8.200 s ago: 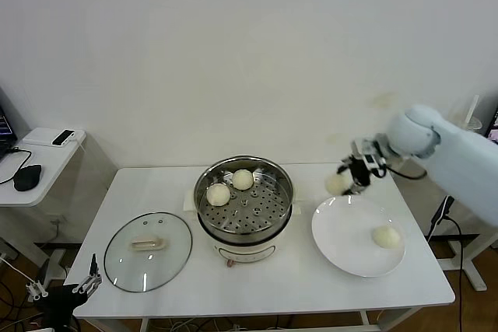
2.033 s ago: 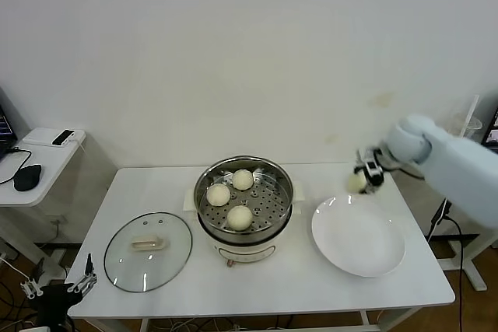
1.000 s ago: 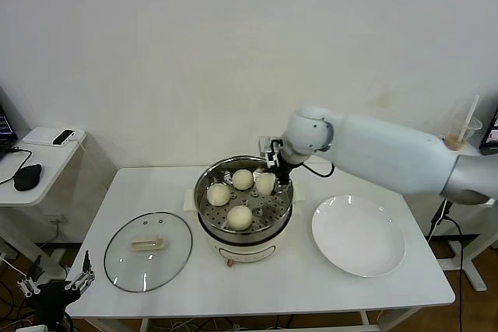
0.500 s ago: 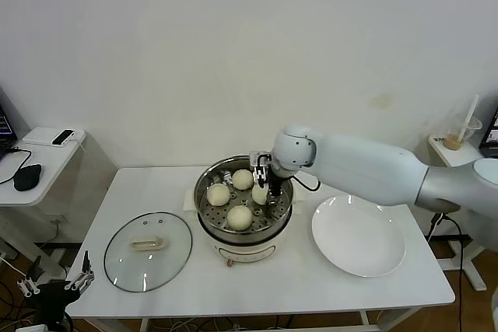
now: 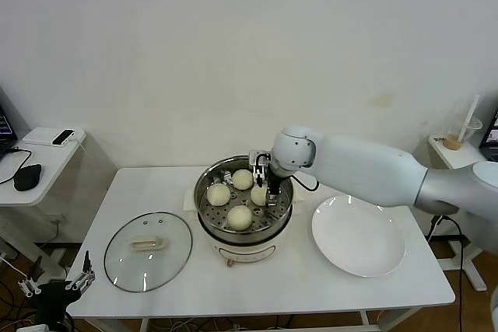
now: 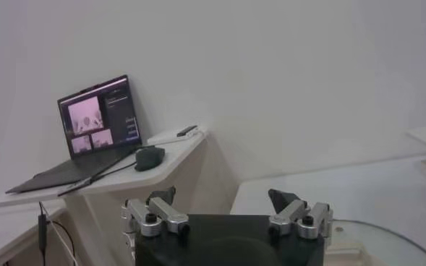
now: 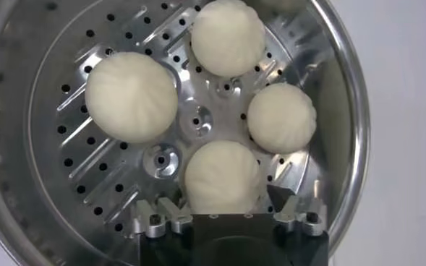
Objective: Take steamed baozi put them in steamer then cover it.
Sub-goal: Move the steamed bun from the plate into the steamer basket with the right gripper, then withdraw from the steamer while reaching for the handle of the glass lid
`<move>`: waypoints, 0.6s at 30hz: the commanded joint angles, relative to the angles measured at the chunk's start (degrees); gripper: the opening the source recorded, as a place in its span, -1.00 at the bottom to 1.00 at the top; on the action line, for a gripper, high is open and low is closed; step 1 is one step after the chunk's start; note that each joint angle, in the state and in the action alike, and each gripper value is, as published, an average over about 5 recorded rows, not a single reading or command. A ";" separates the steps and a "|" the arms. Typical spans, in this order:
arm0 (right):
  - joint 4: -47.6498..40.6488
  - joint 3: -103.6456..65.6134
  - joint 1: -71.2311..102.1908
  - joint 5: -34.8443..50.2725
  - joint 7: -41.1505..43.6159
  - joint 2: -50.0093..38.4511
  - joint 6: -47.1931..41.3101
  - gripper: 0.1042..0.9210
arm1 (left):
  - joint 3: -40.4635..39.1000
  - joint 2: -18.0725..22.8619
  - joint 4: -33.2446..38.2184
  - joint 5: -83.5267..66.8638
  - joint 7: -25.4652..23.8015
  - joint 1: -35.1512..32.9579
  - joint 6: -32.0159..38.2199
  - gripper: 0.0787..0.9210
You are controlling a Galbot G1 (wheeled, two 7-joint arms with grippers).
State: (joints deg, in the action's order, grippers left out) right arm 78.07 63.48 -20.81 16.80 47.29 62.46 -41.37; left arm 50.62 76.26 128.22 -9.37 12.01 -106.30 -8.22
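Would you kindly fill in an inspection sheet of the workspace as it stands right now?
Surface: white table.
Job's things: four baozi on the tray of the steamer; cover flat on the table, left of the steamer.
Clutter: white plate, bare.
Claws: right claw open around a baozi inside the steamer; left claw open, low off the table's left corner.
Cables: several near the side desk.
Surroundings: laptop, mouse.

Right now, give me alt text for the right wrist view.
Four buns sit on the holed tray inside the steel steamer. The right gripper is open around the nearest bun.
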 commanded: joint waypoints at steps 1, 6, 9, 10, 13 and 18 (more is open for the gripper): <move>6.29 -3.89 -2.13 1.90 -1.61 -5.51 -0.29 0.76 | -0.47 0.13 -0.19 0.10 -0.04 0.20 -0.02 0.77; 11.88 -8.28 -0.19 6.75 -10.24 -10.23 -0.27 0.76 | -0.53 0.26 -0.06 0.20 -0.05 0.37 -0.02 0.77; 16.09 -12.78 4.30 10.34 -19.44 -13.17 0.15 0.76 | -0.34 0.28 -0.03 0.19 -0.08 0.33 0.02 0.77; 17.62 -15.04 6.83 11.27 -22.87 -14.22 0.79 0.76 | -0.27 0.30 -0.09 0.17 -0.08 0.35 0.04 0.77; 21.39 -22.98 16.56 11.83 -31.64 -16.83 4.36 0.76 | -0.22 0.52 -0.40 0.16 -0.07 0.50 0.12 0.77; 24.55 -39.30 36.77 7.54 -42.20 -18.73 16.78 0.76 | -0.57 0.88 -0.70 0.29 -0.03 0.60 0.40 0.77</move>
State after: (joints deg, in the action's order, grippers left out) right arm 92.60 48.69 -11.82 24.14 28.42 50.63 -38.35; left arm 50.31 77.02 127.70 -9.19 11.96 -105.68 -8.05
